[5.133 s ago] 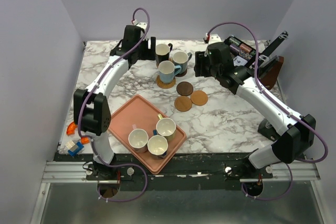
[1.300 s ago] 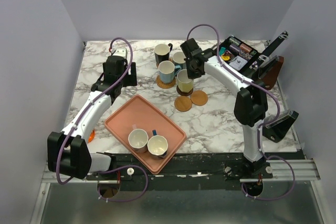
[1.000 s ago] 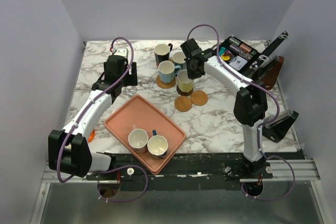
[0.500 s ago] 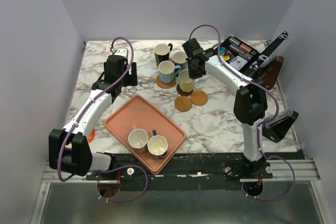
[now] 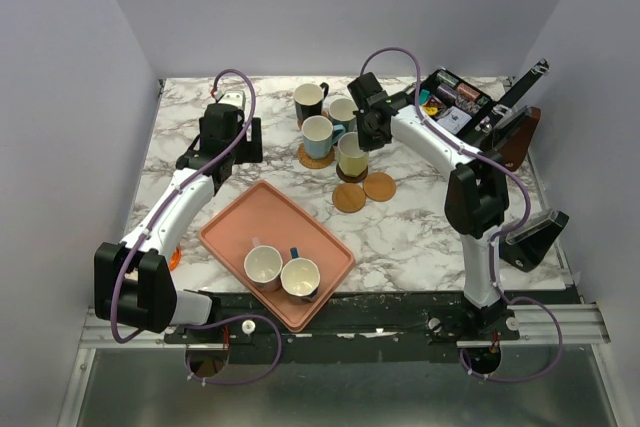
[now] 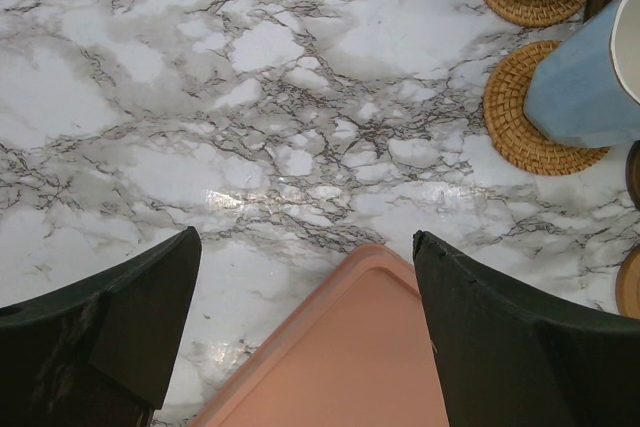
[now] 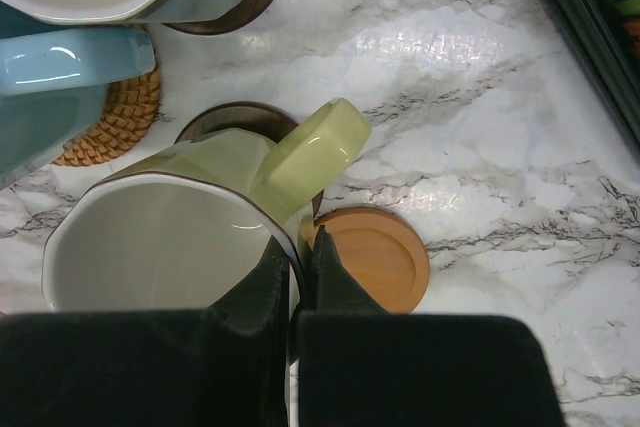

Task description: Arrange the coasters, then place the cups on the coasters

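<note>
My right gripper [image 5: 362, 143] is shut on the rim of the yellowish cup [image 5: 352, 155], one finger inside and one outside [image 7: 297, 259]. The cup [image 7: 180, 237] sits over a dark brown coaster [image 7: 240, 117]; I cannot tell whether it touches it. Two tan coasters [image 5: 348, 197] [image 5: 379, 186] lie bare beside it. The light blue cup [image 5: 318, 135] and the black cup [image 5: 311, 102] stand on woven coasters [image 6: 520, 117]. The grey-green cup [image 5: 343, 110] is behind. Two cups [image 5: 263, 267] [image 5: 300, 278] stand on the tray. My left gripper [image 6: 305, 242] hangs open, with nothing in it, over the tray's far corner.
The salmon-pink tray [image 5: 235, 232] lies at the front left, its corner [image 6: 350, 347] under my left fingers. A black box of small items [image 5: 455, 97] and a brown object [image 5: 520, 137] stand at the back right. An orange piece [image 5: 172, 259] lies by the left arm.
Since the oldest frame the yellowish cup has gone from the tray to the dark brown coaster in my right gripper, and my left arm has drawn back toward the tray. Over the last second almost nothing moves.
</note>
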Action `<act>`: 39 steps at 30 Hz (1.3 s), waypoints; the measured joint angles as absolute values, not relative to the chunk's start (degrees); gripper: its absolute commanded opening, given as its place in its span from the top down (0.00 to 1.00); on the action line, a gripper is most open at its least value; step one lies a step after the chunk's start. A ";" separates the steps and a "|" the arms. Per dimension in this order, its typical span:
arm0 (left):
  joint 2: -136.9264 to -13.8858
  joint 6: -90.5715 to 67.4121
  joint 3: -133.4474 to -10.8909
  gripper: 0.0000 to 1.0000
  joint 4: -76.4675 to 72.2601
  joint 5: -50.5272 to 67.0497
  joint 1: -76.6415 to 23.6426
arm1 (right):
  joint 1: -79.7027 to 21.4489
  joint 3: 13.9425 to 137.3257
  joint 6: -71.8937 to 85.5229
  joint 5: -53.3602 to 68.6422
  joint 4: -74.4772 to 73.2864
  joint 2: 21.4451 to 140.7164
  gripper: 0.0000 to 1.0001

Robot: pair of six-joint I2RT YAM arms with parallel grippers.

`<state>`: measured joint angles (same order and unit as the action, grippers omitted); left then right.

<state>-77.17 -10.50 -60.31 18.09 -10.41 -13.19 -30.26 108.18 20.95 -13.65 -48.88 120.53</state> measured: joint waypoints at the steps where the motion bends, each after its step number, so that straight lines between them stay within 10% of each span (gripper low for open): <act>1: -77.17 -10.50 -60.31 0.06 18.09 -10.41 -13.19 | -30.26 108.18 20.95 -13.65 -48.86 120.55 0.88; 6: -77.17 -10.50 -60.31 0.06 18.09 -10.41 -13.19 | -29.89 108.18 20.88 -13.28 -48.82 120.79 0.47; 13: -77.17 -10.48 -60.31 0.05 18.09 -10.41 -13.19 | -29.50 108.71 21.02 -12.49 -48.47 120.84 0.21; 39: -55.99 -24.10 -57.95 0.18 48.51 5.52 -13.19 | -24.16 93.27 19.46 -5.58 -31.55 101.84 0.16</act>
